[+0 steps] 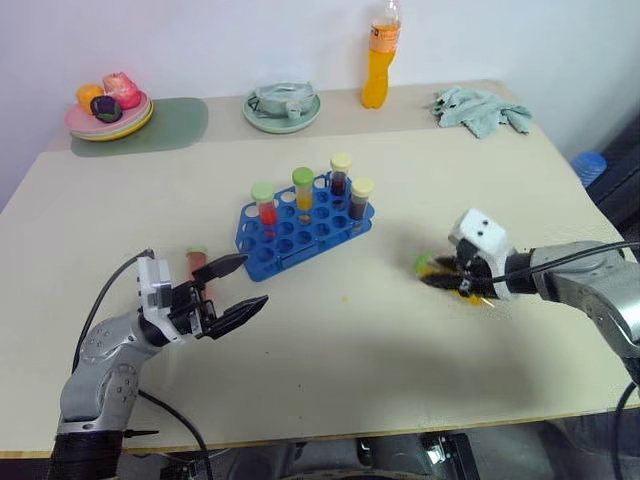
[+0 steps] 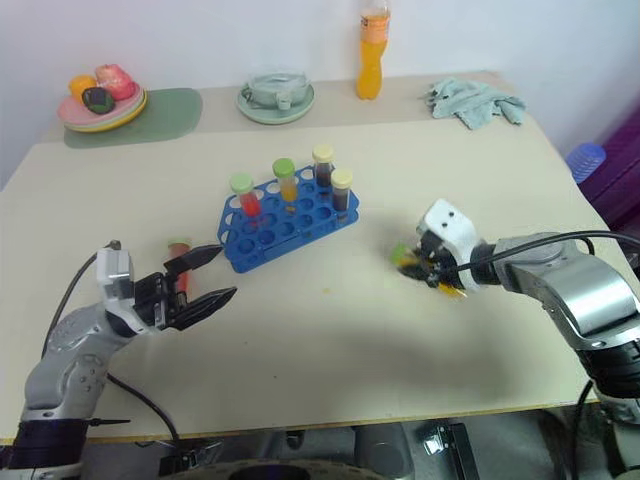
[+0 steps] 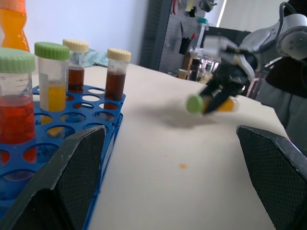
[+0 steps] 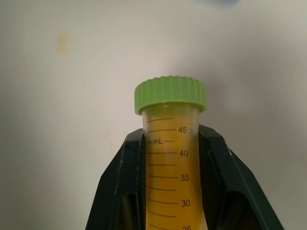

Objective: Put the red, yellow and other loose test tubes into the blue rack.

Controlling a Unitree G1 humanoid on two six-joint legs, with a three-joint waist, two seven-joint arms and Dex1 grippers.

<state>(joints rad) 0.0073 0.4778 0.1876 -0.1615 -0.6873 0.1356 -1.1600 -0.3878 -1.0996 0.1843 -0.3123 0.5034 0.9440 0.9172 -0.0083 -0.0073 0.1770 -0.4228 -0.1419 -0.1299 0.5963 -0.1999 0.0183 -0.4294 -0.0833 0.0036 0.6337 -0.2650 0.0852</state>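
Nearest the robot, at about eight o'clock on the bench (image 1: 330,350), the left pincer (image 1: 232,286) stands spread wide and empty, aimed across the bench, with a red tube (image 1: 196,262) near the base of its fingers. At four o'clock the right pincer (image 1: 447,279) is clamped on a yellow tube (image 4: 169,158), gripped round the body below the green cap so the cap end is free; the tube looks tilted just above the bench, well apart from the rack (image 1: 300,232), so it must be righted before it can enter a hole. At centre the blue rack already carries four upright tubes. Farther off, at twelve o'clock, sit a plate (image 1: 282,110), an orange bottle (image 1: 378,62), a cloth (image 1: 480,108) and a dish of toy food (image 1: 110,108). Pale, matt beige, the bench stands against a plain white wall.
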